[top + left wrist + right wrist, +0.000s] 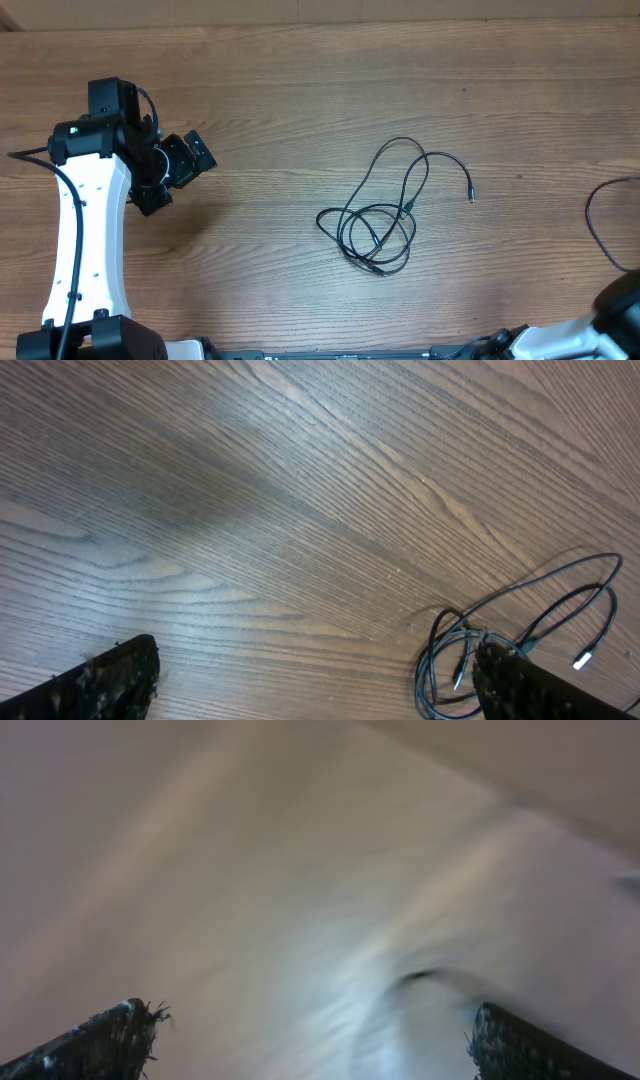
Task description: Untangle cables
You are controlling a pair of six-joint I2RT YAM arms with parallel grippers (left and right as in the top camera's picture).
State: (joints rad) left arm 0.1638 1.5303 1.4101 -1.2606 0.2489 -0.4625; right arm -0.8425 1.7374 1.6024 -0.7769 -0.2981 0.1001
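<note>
The overhead view is bright and evenly lit from above, sharp except for the motion-blurred right arm at the lower right. The cables throw only hairline shadows, and there is no harsh glare. The left wrist view is crisp too (the wood grain reads clearly), with a pale sheen toward 12 o'clock and a broad dim band running from 9 o'clock to the centre. The right wrist view is smeared by heavy motion blur, pale and washed out. Only the right fingers, at 7 and 5 o'clock, are sharp.
</note>
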